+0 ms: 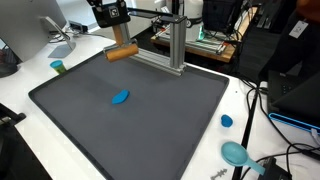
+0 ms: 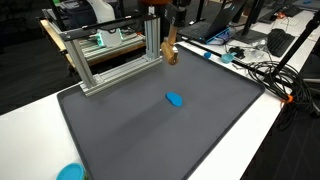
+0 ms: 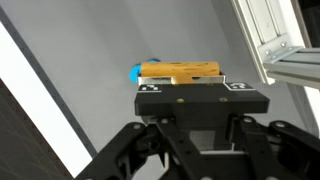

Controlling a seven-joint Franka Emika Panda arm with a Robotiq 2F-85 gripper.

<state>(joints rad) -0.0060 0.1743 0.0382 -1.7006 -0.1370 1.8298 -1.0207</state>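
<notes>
While clenched fingers (image 1: 120, 42) grasped an orange wooden cylinder (image 1: 121, 53) over the far edge of the dark grey counter mat (image 1: 90, 125), beside the aluminium frame (image 1: 176, 45), a small blue oval piece (image 1: 120, 97) lay mid-mat.

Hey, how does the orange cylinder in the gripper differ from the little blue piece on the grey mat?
The orange cylinder is clamped in the gripper and held off the grey mat, while the blue piece lies loose on it. The orange cylinder is long and straight-edged; the blue piece is rounded. The orange cylinder also looks larger than the blue piece. Both are small, single-coloured things.
</notes>
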